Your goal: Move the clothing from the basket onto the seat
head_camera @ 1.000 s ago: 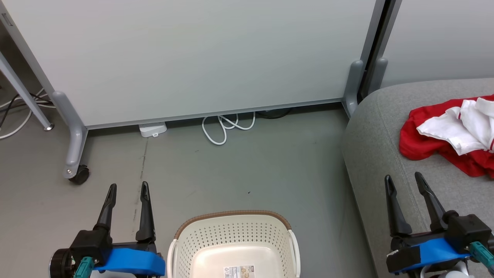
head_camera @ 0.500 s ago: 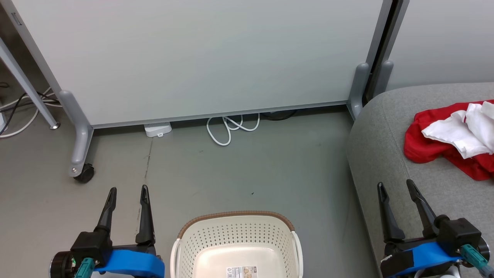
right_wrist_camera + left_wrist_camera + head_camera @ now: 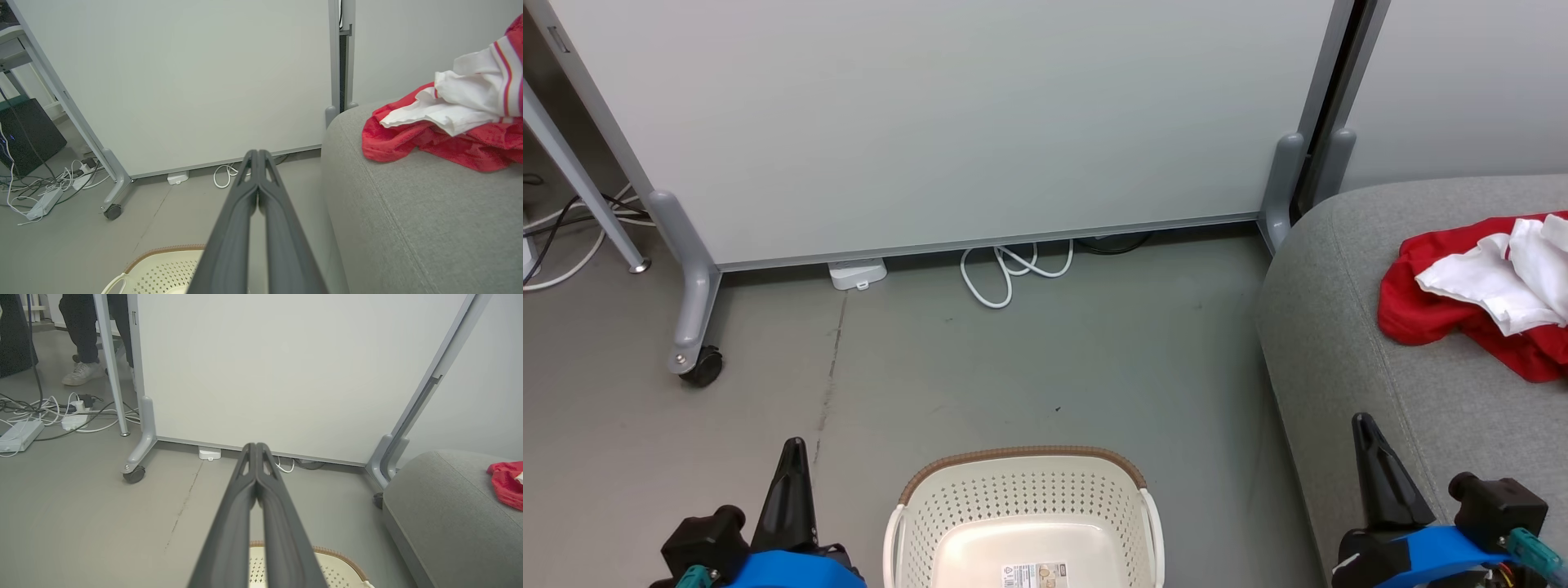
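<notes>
1. Grey floor [image 3: 1045, 359] is surrounding the empty basket [image 3: 1013, 494], bottom centre.
2. The clothing [image 3: 1462, 314] is lying on the seat [image 3: 1339, 343], right edge.
3. The left gripper [image 3: 793, 447] and right gripper [image 3: 1364, 421] are pressing their fingers closed on nothing; the job is not looking done, the clothing still lying outside the basket.

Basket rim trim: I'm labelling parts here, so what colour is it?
Brown trim on the cream basket; the head view shows it best.

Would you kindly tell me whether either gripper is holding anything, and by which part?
Nothing is held. The left gripper and the right gripper are both shut on empty air; the clothing lies apart from them on the seat.
</notes>
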{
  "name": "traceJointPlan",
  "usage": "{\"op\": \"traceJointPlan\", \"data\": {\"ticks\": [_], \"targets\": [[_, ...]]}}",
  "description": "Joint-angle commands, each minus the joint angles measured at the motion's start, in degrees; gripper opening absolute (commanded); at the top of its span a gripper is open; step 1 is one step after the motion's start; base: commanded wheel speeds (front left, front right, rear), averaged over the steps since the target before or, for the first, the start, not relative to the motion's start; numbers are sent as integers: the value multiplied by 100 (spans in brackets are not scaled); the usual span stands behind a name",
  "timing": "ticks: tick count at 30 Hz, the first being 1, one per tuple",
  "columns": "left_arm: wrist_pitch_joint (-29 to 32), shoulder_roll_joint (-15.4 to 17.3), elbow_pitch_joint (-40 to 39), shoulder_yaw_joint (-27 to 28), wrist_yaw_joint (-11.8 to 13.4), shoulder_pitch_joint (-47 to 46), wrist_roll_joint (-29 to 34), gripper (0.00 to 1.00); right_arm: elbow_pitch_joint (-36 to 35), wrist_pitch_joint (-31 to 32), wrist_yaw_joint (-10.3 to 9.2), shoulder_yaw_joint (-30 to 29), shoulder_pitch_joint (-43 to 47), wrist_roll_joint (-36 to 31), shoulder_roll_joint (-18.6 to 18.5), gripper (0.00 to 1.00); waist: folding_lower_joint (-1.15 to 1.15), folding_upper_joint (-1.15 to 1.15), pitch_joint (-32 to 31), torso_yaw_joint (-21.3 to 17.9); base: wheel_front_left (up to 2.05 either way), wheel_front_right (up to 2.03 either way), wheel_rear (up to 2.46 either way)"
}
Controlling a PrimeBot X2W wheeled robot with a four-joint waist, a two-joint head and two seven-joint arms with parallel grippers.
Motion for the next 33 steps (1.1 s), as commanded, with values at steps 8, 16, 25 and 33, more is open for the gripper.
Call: {"op": "traceJointPlan", "data": {"ticks": [8,16,25,33], "targets": [[227,17,-143,107,-54,-213,-1073,0,-113,248,0,-67,-145,1095,5,0,0,0,1,-15,0,0,0],[416,19,-175,171,-83,-270,-1852,0,-126,443,0,-107,-190,1886,11,0,0,0,2,-27,0,0,0],[595,21,-198,239,-108,-331,-2565,0,-134,624,1,-146,-239,2611,16,0,0,0,3,-39,0,0,0],[759,22,-216,300,-133,-380,-3218,0,-141,793,1,-182,-277,3275,21,0,0,0,3,-52,0,0,0]]}}
